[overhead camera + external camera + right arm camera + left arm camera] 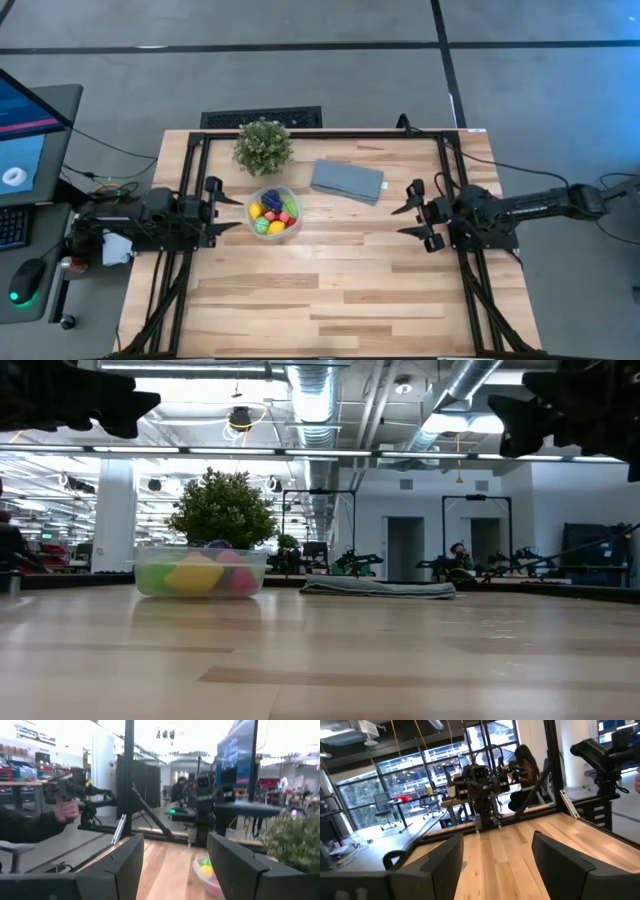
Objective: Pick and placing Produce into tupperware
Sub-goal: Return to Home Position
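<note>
The clear round tupperware (274,211) stands on the table near its far left, holding several toy fruits and vegetables (272,212) in yellow, green, purple, red and pink. In the low view the tupperware (200,572) shows them through its walls, and the right wrist view catches the tupperware (209,871) too. My left gripper (228,212) hovers open, raised above the table just left of the tupperware. My right gripper (405,219) hovers open at the table's right, well away from it.
A leafy potted plant (263,145) stands just beyond the tupperware. A folded grey-blue cloth (347,180) lies right of it near the far edge. The near half of the table (330,300) is bare wood. A person's hand (65,810) shows beyond the table.
</note>
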Robot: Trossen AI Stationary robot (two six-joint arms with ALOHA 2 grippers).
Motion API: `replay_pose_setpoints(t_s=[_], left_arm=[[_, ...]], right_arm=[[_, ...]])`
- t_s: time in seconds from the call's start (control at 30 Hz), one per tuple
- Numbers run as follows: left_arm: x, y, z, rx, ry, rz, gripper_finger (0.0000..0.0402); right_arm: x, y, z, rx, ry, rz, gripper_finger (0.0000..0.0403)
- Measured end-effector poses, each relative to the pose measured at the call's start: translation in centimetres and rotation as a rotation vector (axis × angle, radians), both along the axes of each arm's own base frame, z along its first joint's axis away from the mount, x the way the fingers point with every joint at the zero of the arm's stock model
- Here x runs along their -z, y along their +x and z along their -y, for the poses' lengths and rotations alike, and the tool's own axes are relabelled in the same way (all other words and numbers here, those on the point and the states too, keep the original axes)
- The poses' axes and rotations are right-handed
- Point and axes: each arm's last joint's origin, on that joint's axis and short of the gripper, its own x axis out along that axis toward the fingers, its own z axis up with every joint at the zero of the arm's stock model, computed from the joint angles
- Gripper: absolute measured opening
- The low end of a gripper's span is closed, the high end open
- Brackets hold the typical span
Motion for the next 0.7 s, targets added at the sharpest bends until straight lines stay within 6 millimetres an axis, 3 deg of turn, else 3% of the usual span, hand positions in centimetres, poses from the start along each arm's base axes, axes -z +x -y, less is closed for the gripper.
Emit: replay_pose_setpoints(t_s=[0.27,0.7], left_arm=[[0.3,0.1,0.1,0.034,-0.011,-0.010,0.0226],[0.3,0.1,0.1,0.038,0.008,-0.023,0.0226]], right_arm=[[-1.0,-1.4,-0.1,0.004,-0.046,0.097,0.0243],[-0.2,-3.7,-1.0,0.010,-0.035,0.041,0.0243]])
